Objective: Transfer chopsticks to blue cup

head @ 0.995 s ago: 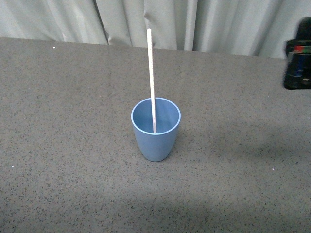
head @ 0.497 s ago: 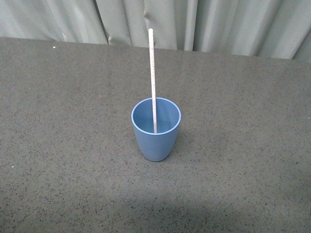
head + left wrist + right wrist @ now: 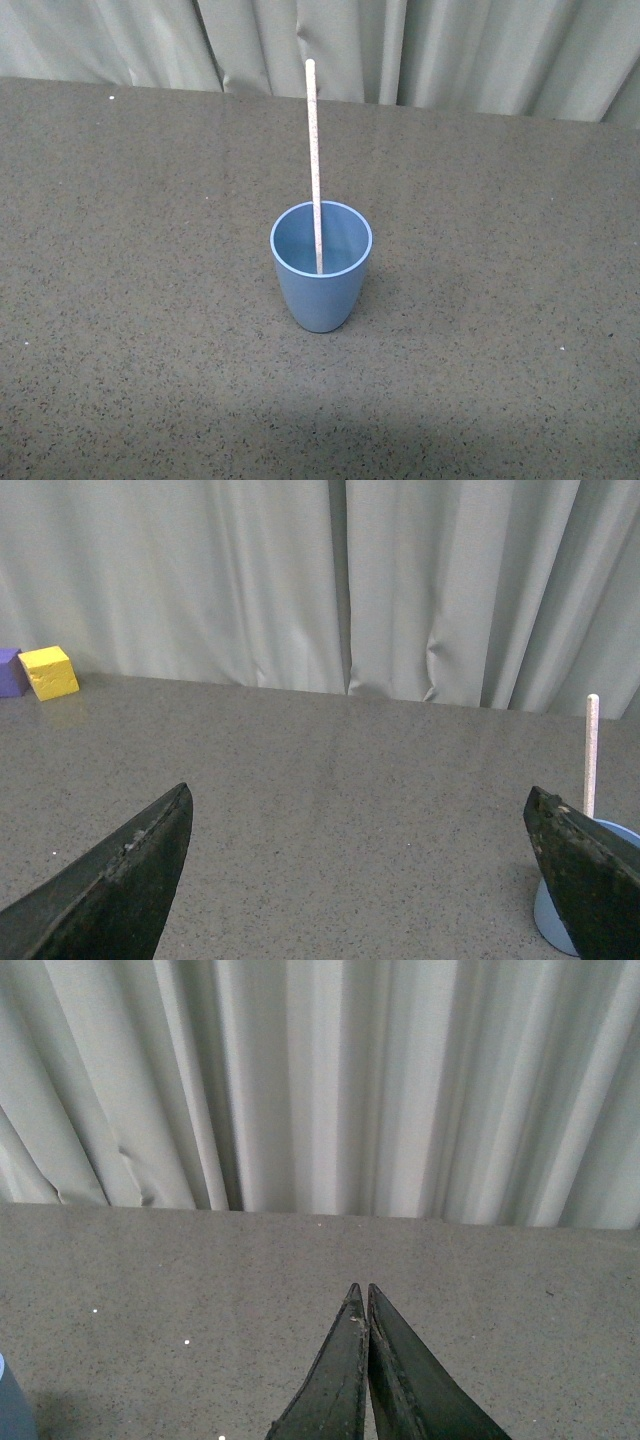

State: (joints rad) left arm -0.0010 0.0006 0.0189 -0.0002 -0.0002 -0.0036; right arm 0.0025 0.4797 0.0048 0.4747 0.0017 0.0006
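The blue cup [image 3: 321,268] stands upright in the middle of the grey table. One pale chopstick [image 3: 313,150] stands in it, leaning slightly back and rising well above the rim. Neither gripper shows in the front view. In the left wrist view my left gripper [image 3: 360,820] is open and empty, well apart from the cup [image 3: 552,920], which shows partly behind one finger with the chopstick [image 3: 591,755] above it. In the right wrist view my right gripper [image 3: 361,1290] is shut and empty above the table; a sliver of the cup [image 3: 10,1408] sits at the frame's edge.
A grey curtain [image 3: 420,50] hangs along the table's far edge. A yellow block [image 3: 49,672] and a purple block [image 3: 10,671] sit by the curtain in the left wrist view.
A dark gripper at the right edge of the front view one second ago has left the frame. The cup and chopstick have not moved.
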